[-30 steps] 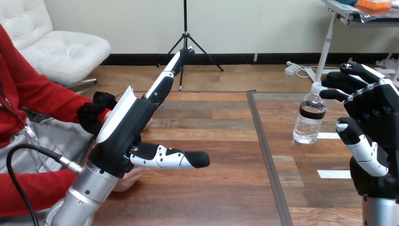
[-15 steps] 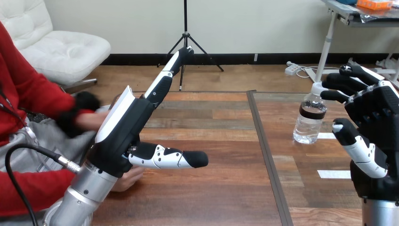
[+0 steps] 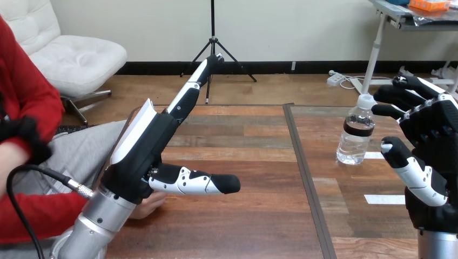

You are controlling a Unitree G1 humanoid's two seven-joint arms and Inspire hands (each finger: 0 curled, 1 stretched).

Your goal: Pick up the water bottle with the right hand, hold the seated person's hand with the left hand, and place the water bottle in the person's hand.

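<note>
Head view: the water bottle [image 3: 355,135] is seen standing upright on the right part of the wooden table [image 3: 243,216], with its white cap on. The right hand [image 3: 432,135] is held just beside it, on the side toward the view's right. Its fingers [image 3: 394,96] are kept apart and only lightly bent, and nothing is gripped by them. The fingertips are very near the cap, but it cannot be told whether the cap is touched. The left hand [image 3: 137,162] is raised over the left part of the table, with its fingers [image 3: 186,97] straight and together and its thumb [image 3: 200,182] stretched out sideways; nothing is held. The person's hand [image 3: 150,204] is seen at the table's edge, below the left wrist and partly hidden by it. A white tape strip [image 3: 383,199] lies on the table near the bottle
</note>
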